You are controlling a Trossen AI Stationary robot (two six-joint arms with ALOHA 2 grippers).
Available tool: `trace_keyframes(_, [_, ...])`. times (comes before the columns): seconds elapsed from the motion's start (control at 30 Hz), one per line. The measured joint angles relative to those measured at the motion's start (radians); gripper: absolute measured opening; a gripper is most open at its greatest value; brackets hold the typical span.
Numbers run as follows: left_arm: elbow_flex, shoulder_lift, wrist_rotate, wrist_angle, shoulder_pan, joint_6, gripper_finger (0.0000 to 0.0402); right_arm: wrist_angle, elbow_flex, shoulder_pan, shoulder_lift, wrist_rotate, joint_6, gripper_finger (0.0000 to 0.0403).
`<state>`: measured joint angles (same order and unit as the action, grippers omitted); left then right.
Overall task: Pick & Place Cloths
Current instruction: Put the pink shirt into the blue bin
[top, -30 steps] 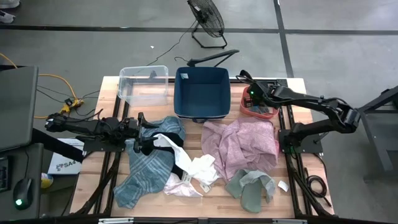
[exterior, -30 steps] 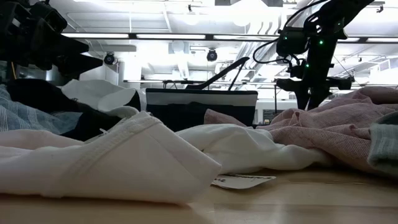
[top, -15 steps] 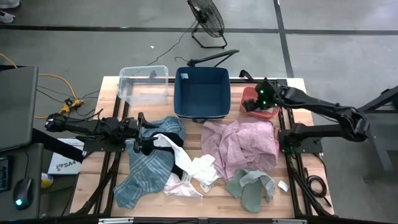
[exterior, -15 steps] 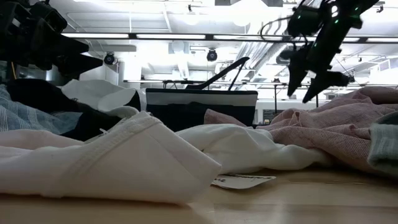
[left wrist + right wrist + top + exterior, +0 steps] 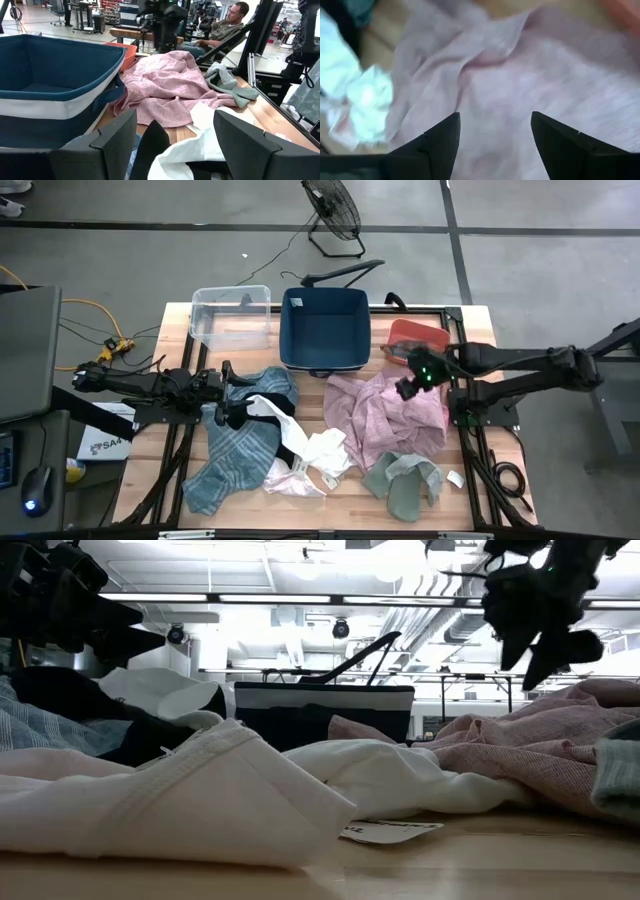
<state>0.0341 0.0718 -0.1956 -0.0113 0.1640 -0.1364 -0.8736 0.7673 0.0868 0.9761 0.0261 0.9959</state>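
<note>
Hovering over the mauve-pink cloth (image 5: 385, 412) in the high view, the right gripper (image 5: 408, 387) sits above that cloth's edge nearest the orange-red bin (image 5: 422, 335), jaws apart and empty. For a clean pick, I reckon it should drop straight onto a raised fold and pinch one layer only, clear of the grey-green cloths (image 5: 405, 480) beside it. The left gripper (image 5: 228, 397) waits at the teal-blue plaid cloth (image 5: 235, 450) and the white cloth (image 5: 310, 455), jaws spread; whether it holds fabric can't be told from above.

Low view: the right gripper (image 5: 545, 645) hangs clear above the pink heap, nothing touching — height the overhead shot hides.

Left wrist view: the navy fabric bin (image 5: 47, 82) stands empty, and white cloth lies between that arm's wide fingers (image 5: 120, 137).

Right wrist view: open fingers (image 5: 445, 137) frame pink wrinkles directly below, showing the alignment.
</note>
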Motion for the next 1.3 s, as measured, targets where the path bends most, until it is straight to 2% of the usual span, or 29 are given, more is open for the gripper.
trace_keyframes(0.2, [0.000,0.000,0.000,0.000,0.000,0.000,0.0257,-0.004,0.000,-0.187,0.013,-0.075,0.125,0.0236])
trace_keyframes(0.4, [0.000,0.000,0.000,0.000,0.000,0.000,0.0257,-0.010,0.000,-0.308,0.076,-0.174,0.186,0.0236])
trace_keyframes(0.6, [0.000,0.000,0.000,0.000,0.000,0.000,0.0257,-0.041,0.000,-0.351,0.164,-0.224,0.173,0.0236])
trace_keyframes(0.8, [0.000,0.000,0.000,0.000,0.000,0.000,0.0257,-0.027,0.000,-0.362,0.235,-0.200,0.141,0.0236])
trace_keyframes(0.9, [0.000,0.000,0.000,0.000,0.000,0.000,0.0257,-0.028,0.000,-0.349,0.257,-0.152,0.101,0.0241])
trace_keyframes(1.0, [0.000,0.000,0.000,0.000,0.000,0.000,0.0257,-0.021,0.000,-0.335,0.270,-0.122,0.066,0.0267])
trace_keyframes(1.3, [0.000,0.000,0.000,0.000,0.000,0.000,0.0257,0.040,0.000,-0.292,0.340,-0.150,-0.044,0.0383])
